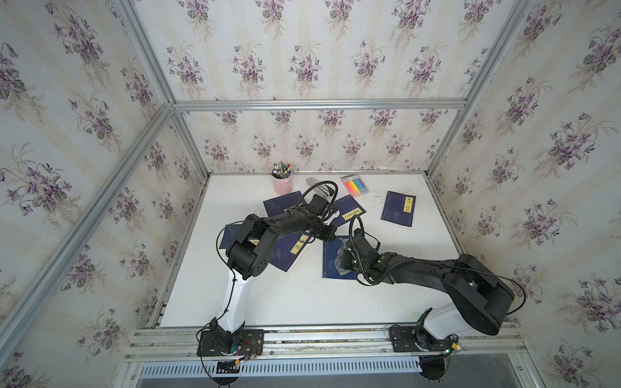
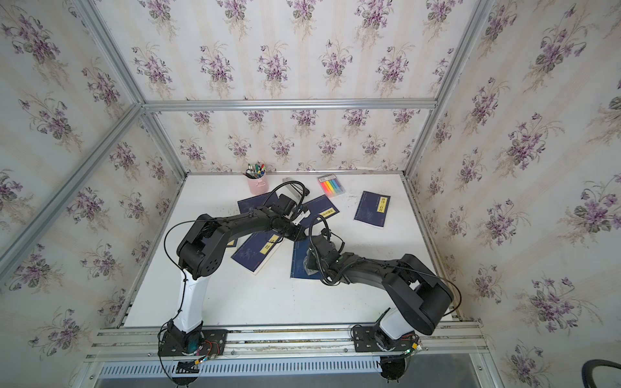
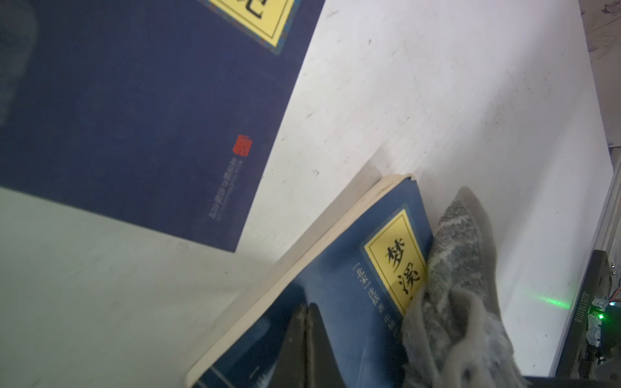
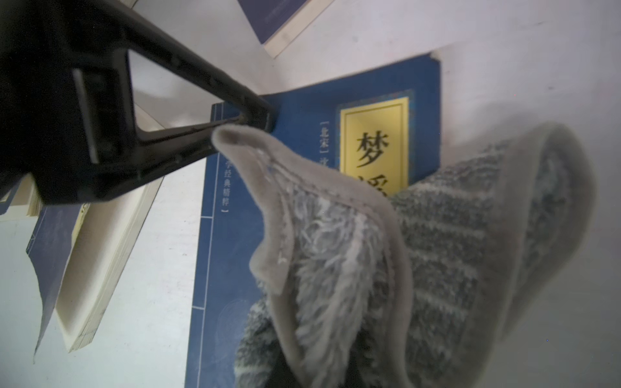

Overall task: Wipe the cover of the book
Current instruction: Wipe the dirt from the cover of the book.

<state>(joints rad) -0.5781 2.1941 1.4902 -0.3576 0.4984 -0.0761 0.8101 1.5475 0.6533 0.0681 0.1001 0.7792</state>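
The book (image 1: 331,267) (image 2: 298,267) is dark blue with a yellow title label and lies flat mid-table. My left gripper (image 1: 331,236) (image 3: 307,307) is shut with nothing in it, and its tip presses on the cover's far corner, as the right wrist view shows (image 4: 265,116). A fluffy grey cloth (image 4: 403,252) (image 3: 453,268) lies bunched over the cover (image 4: 302,100), half hiding the label. My right gripper (image 1: 344,260) is shut on this cloth; its jaws are buried in the folds.
Several other dark blue books lie around: one just left (image 1: 289,252), one behind (image 1: 349,210), one at the far right (image 1: 399,209). A pink pen cup (image 1: 282,183) and a pack of coloured highlighters (image 1: 355,184) stand at the back edge.
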